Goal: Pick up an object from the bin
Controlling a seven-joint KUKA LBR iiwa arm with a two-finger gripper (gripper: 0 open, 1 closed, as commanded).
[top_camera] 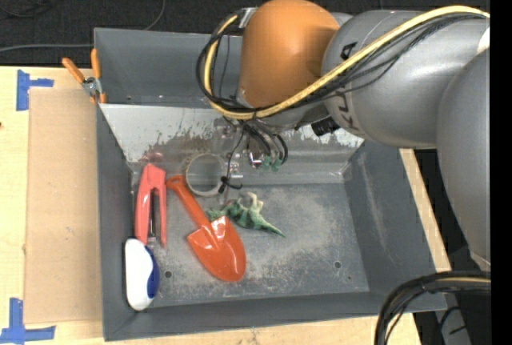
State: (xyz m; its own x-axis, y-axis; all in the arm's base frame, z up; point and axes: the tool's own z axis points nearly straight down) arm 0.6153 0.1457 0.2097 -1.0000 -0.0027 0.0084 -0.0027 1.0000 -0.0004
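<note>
My gripper point(234, 167) hangs low in the back middle of the bin, beneath the arm's orange cover. Just left of it a grey, see-through ring or cup point(203, 174) stands on the bin floor. A small green toy dinosaur point(251, 215) lies right below the gripper, slightly toward the front. An orange toy shovel point(211, 238) lies slantwise beside the dinosaur, its handle pointing up toward the ring and its blade toward the front.
A pink-red stapler-like tool point(150, 204) lies along the left wall. In front of it, in the front left corner, rests a white and blue oblong thing point(140, 274). The arm's bulk covers the back right of the bin.
</note>
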